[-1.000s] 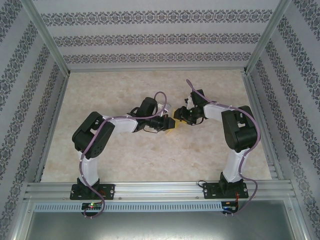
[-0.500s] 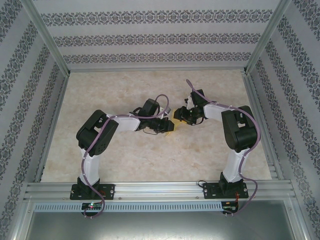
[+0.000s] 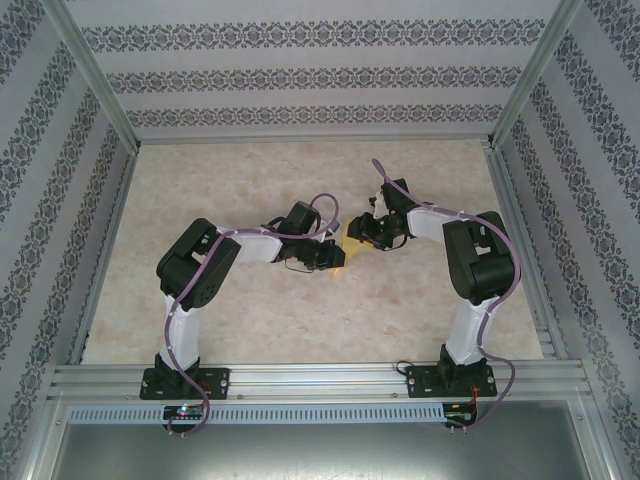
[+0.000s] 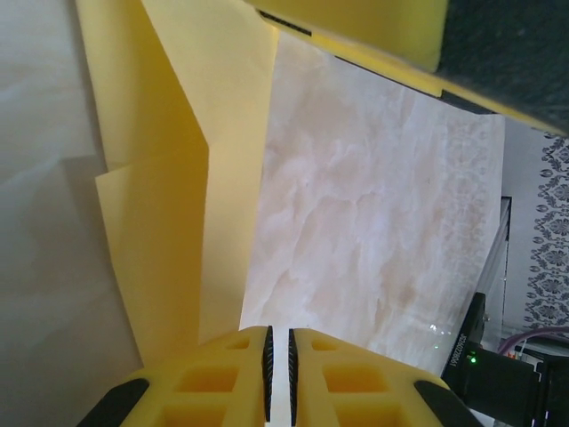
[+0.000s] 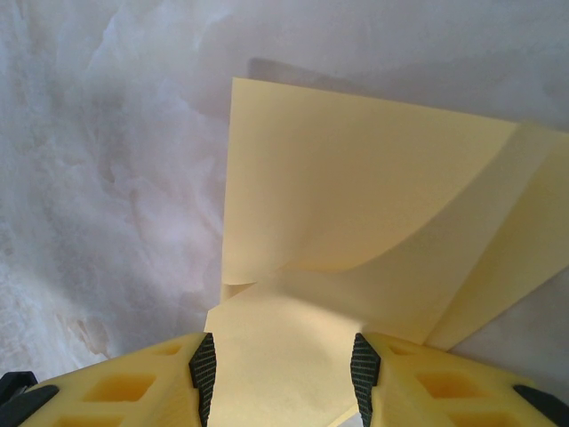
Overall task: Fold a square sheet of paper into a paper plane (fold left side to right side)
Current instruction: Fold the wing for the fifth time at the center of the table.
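The square sheet of paper (image 3: 349, 240) is yellow-orange and lies partly folded at the middle of the table, between my two grippers. In the left wrist view the paper (image 4: 178, 178) shows overlapping layers to the left of my left gripper (image 4: 277, 356). Its jaws are shut to a thin slit with only table showing in it. My left gripper (image 3: 334, 257) sits just left of the sheet. My right gripper (image 5: 283, 374) is open, its pads on either side of the paper (image 5: 356, 196), where one flap curls upward. From above, my right gripper (image 3: 360, 232) is at the sheet's right edge.
The marble-patterned table (image 3: 250, 310) is boxed in by aluminium rails (image 3: 300, 375) and patterned walls. A finger of the right gripper (image 4: 356, 27) hangs close above in the left wrist view. A black arm base with a green light (image 4: 471, 360) shows at the lower right there.
The left arm's elbow has swung right and its gripper has shifted slightly down and left. More of the yellow paper now shows between the grippers. The right arm has stayed still.
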Motion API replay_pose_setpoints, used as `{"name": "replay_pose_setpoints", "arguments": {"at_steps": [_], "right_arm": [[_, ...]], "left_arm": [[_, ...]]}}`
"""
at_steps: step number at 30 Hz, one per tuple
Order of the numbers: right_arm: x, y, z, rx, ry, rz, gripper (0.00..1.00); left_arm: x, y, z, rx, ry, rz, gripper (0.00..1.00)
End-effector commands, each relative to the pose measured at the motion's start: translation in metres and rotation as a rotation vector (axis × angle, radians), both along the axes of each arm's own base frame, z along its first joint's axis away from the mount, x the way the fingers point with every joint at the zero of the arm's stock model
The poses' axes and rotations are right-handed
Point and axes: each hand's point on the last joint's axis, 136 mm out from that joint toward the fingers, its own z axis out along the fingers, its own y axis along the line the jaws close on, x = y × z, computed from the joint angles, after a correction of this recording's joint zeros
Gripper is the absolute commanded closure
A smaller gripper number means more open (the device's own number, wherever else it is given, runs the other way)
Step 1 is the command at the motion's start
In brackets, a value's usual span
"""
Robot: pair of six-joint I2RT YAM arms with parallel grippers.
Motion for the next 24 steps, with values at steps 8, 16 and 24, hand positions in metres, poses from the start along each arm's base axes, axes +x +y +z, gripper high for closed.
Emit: {"name": "replay_pose_setpoints", "arguments": {"at_steps": [8,16,24], "right_arm": [[-0.022,-0.016,-0.031,-0.081,0.11,-0.005,0.52],[-0.022,-0.015,-0.03,-0.08,0.109,-0.003,0.52],[-0.018,-0.014,-0.024,-0.076,0.093,0.0,0.52]], "left_arm": [[0.0,0.006,-0.013,0.057,-0.004,0.001,0.83],[-0.005,0.011,-0.024,0.083,0.013,0.003,0.84],[-0.013,0.019,-0.037,0.117,0.036,0.011,0.85]]}}
